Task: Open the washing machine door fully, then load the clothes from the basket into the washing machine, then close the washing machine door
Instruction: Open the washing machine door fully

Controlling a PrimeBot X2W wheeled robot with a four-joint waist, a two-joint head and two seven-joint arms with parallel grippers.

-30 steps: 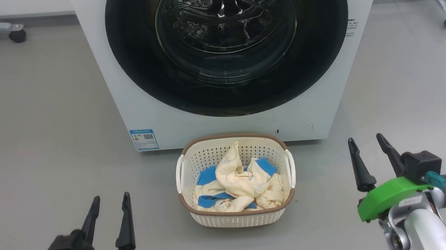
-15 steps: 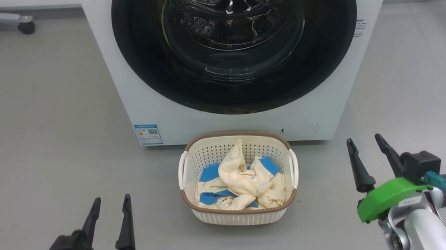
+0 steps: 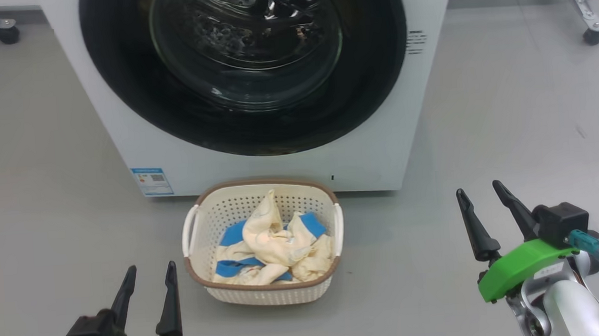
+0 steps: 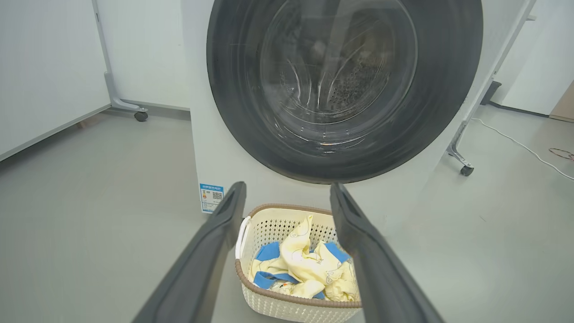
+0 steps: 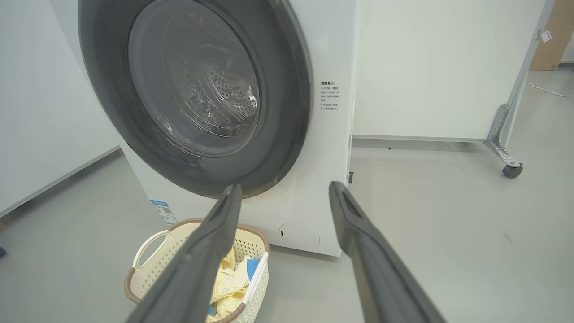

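Observation:
The white washing machine (image 3: 117,128) stands ahead with its round black-rimmed door (image 3: 131,100) shut flat against the front; the steel drum shows through the glass. On the floor before it sits the cream basket (image 3: 266,294) holding the cream-yellow and blue clothes (image 3: 270,244). My left gripper (image 3: 148,271) hovers open at the lower left, short of the basket. My right gripper (image 3: 479,191) hangs open at the lower right, well right of the basket. The left wrist view shows the door (image 4: 448,89), the basket (image 4: 273,305) and the clothes (image 4: 309,269) between my open fingers (image 4: 210,251). The right wrist view shows the door (image 5: 287,89) and basket (image 5: 152,264).
Grey floor lies all round. Wheeled frame legs stand at the far left (image 3: 5,33) and far right (image 3: 593,31). A blue sticker (image 3: 152,181) sits low on the machine's front. White panels (image 5: 426,67) stand behind the machine, and a cable (image 4: 524,146) trails on the floor.
The head camera has swung, so the machine and basket sit further left in the picture. Both grippers stay open and hold about the same places.

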